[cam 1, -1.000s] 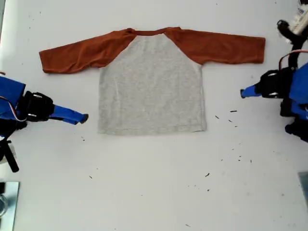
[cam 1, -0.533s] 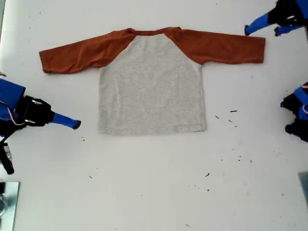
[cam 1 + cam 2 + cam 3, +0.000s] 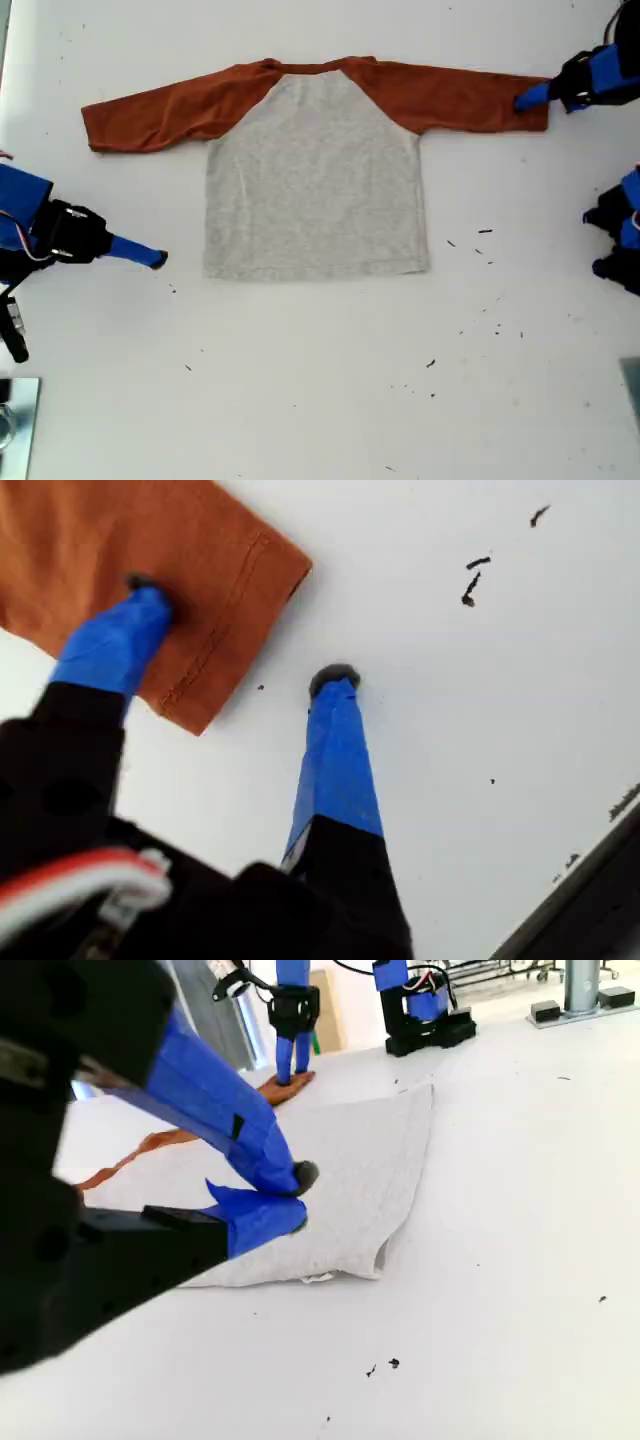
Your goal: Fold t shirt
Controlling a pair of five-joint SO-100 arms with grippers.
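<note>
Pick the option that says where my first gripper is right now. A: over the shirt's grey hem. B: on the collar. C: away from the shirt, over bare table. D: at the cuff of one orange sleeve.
D: in the first wrist view my first gripper straddles the cuff edge of the t shirt, one fingertip on the orange sleeve and the other on the table.

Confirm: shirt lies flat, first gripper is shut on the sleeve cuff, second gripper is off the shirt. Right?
Not quite. My first gripper is open: one finger rests on the cuff, the other on the bare table, per the first wrist view. The rest holds.
</note>
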